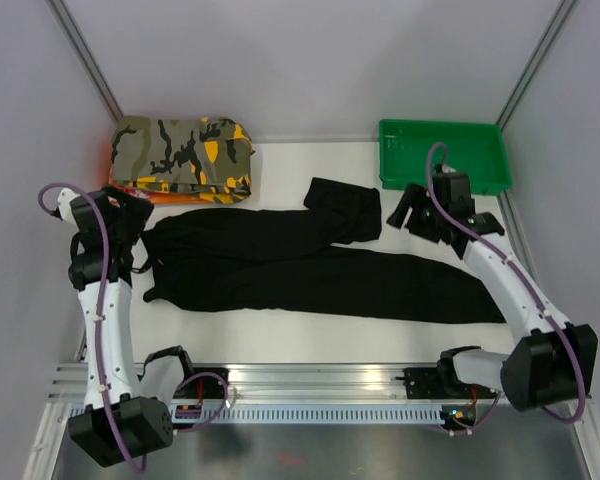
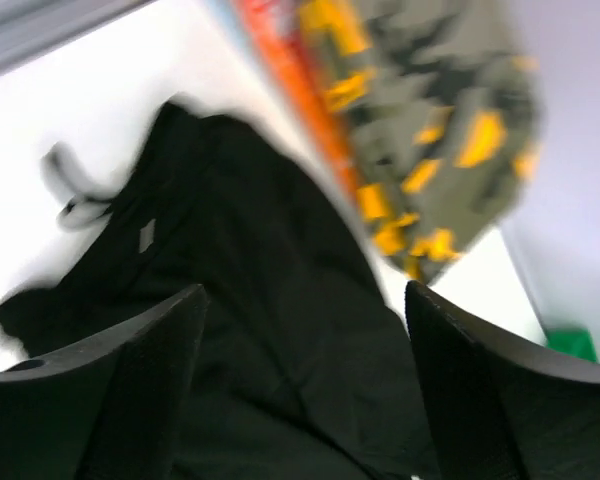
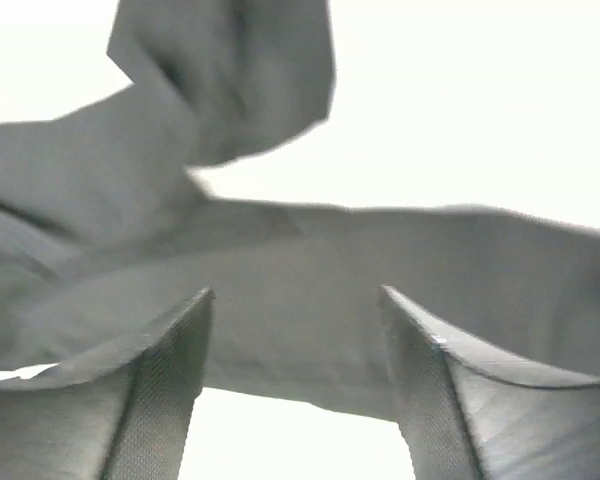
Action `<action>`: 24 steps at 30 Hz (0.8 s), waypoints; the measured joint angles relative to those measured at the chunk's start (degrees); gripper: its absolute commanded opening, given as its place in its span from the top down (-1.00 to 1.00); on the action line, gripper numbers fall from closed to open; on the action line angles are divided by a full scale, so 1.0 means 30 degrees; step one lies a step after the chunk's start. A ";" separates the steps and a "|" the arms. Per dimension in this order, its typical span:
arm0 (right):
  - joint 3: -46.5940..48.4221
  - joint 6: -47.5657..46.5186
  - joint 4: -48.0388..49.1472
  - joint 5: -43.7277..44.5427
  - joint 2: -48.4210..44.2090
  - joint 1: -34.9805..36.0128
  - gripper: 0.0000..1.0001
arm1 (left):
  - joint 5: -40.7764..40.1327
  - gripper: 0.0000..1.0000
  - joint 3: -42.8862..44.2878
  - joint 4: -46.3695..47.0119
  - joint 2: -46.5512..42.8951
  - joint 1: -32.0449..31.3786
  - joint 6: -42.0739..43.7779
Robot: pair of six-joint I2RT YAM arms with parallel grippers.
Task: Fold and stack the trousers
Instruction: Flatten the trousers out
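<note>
Trousers [image 1: 310,270] lie unfolded across the white table [image 1: 310,345], waist toward my left arm, and neither of my grippers holds them.
Their 2 legs run side by side to my right: the near one stretches straight toward the right edge, while the far one ends sooner, its end crumpled back on itself. Behind the waist, in the far left corner, sits a folded camouflage garment [image 1: 185,155]; a green tray [image 1: 475,160] sits at the far right. My left gripper [image 2: 305,300] hangs over the waist end, fingers spread with nothing between them. My right gripper [image 3: 295,295] hangs by the crumpled leg end, in front of the tray, fingers likewise spread and empty.
</note>
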 measured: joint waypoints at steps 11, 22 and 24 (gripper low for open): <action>1.0309 -0.1180 0.3840 0.0918 1.1948 0.0102 -0.79 | 0.4932 -0.72 -0.0495 0.6258 0.6353 -0.2783 0.1654; 1.6655 -0.2018 0.2535 0.2914 1.9154 0.1355 -0.77 | 0.3949 -0.71 -0.0240 0.6972 0.9595 -0.7606 0.3060; 1.6888 -0.2193 0.2433 0.3075 1.9504 0.1428 -0.75 | 0.3585 -0.71 0.0117 0.6739 1.0287 -0.8196 0.3592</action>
